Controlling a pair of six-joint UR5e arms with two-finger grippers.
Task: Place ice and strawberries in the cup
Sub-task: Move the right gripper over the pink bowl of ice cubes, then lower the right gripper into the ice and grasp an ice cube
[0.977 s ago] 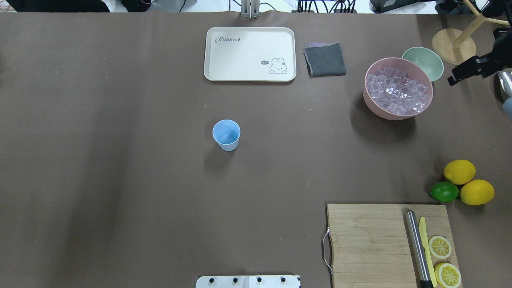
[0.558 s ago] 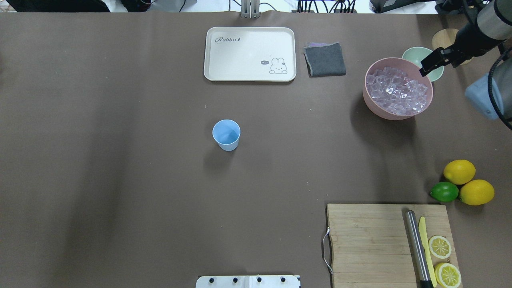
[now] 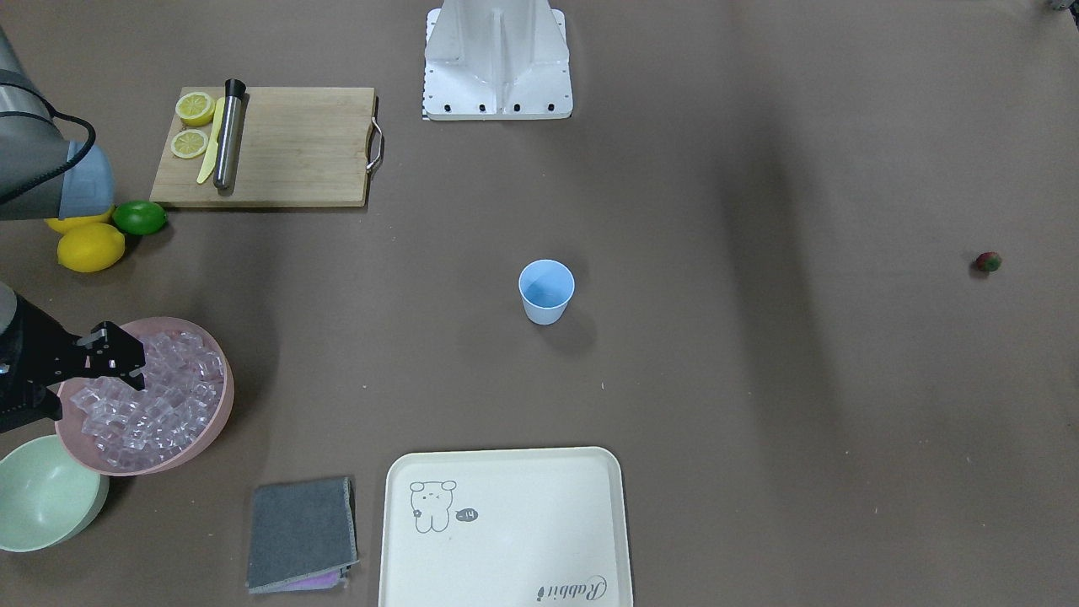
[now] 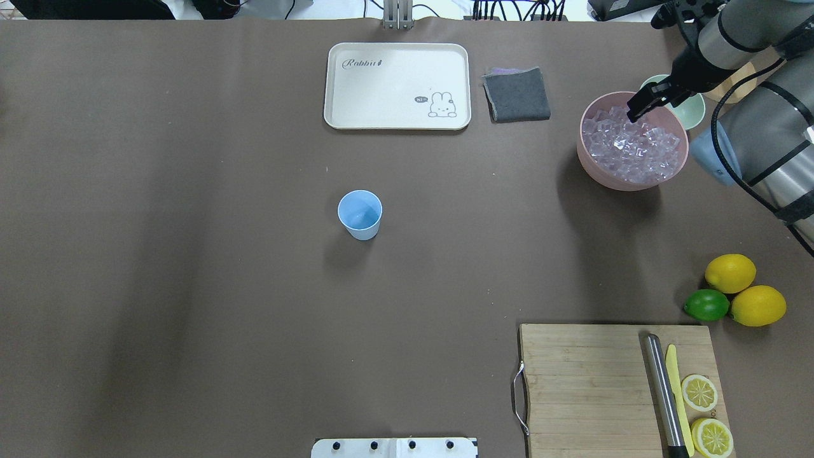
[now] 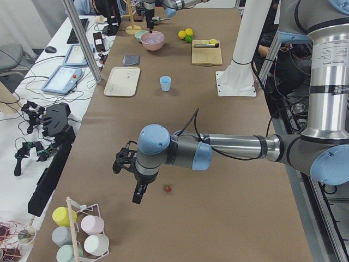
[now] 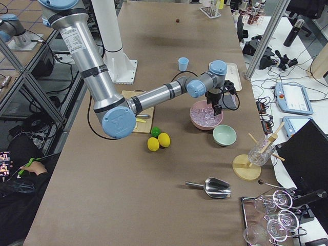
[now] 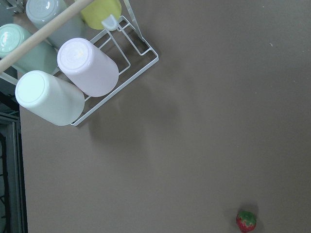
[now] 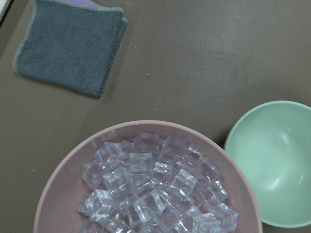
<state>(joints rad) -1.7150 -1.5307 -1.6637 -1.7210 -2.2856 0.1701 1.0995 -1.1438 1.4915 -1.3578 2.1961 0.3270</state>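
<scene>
Taking the robot's forward as twelve and the blue cup (image 4: 360,214) as the centre, the wooden cutting board (image 4: 585,381) is at about five o'clock, with a knife (image 4: 663,394) and two lemon slices (image 4: 699,392) on its right end. Just past it, at four, two lemons (image 4: 730,273) and a lime (image 4: 706,305) touch one another. The cup stands upright and alone on the brown counter (image 4: 191,254). Well out at nine o'clock lies the strawberry (image 3: 988,261), with the left gripper (image 5: 137,197) hanging just beside it; I cannot tell how its fingers are set. At two o'clock the pink bowl (image 4: 588,162) is heaped with ice (image 4: 629,149), and the right gripper (image 4: 634,114) hovers over the far part of the bowl, its fingers open. A green bowl (image 4: 693,111) sits just beyond. At twelve are the cream tray (image 4: 397,86) and a grey cloth (image 4: 516,94).
</scene>
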